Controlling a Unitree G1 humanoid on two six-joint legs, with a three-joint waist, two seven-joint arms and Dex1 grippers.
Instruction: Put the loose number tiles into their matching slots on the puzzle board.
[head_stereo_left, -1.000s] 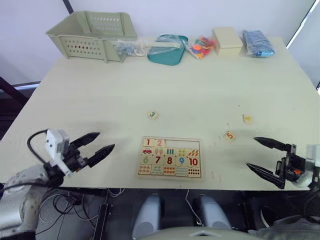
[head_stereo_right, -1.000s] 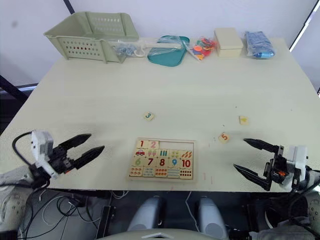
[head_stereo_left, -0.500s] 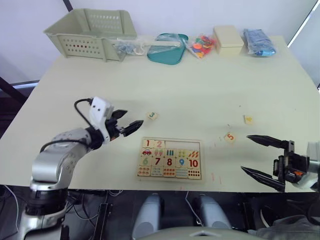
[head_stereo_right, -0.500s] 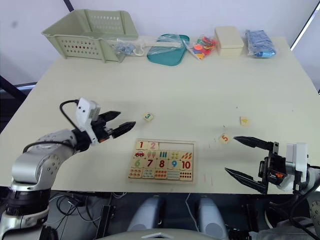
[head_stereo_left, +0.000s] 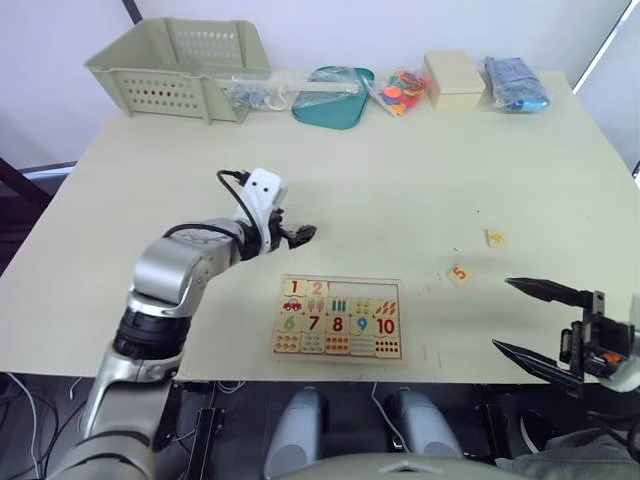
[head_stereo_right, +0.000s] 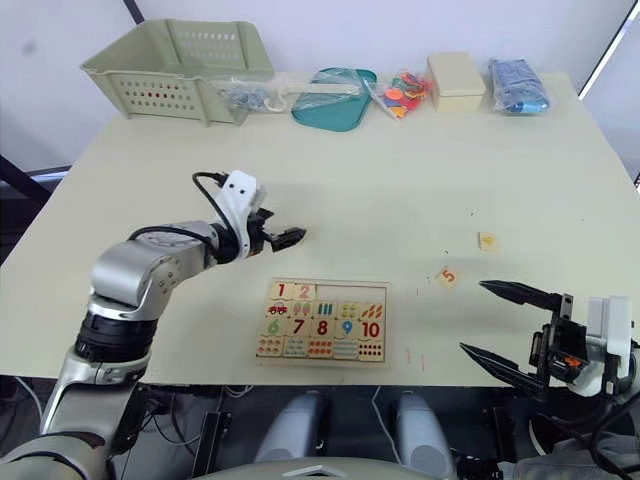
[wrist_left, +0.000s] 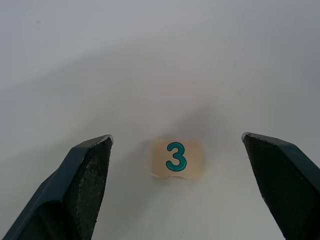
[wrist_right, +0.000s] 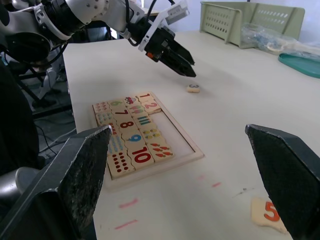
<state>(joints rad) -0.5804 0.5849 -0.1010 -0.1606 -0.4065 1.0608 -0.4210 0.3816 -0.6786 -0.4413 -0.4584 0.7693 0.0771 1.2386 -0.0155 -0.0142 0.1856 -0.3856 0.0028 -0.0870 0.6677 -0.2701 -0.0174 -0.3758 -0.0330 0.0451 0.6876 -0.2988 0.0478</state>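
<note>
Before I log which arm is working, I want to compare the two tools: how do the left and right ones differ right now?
The left tool hangs over the number 3 tile, open, one finger on each side of it and not touching; the right tool has no tile between its fingers. The left arm reaches out past the puzzle board, while the right stays at the near table edge, near the number 5 tile. Both are open.

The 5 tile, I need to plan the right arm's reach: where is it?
The 5 tile lies loose on the table's right side, right of the board, ahead of the open right pincer.
</note>
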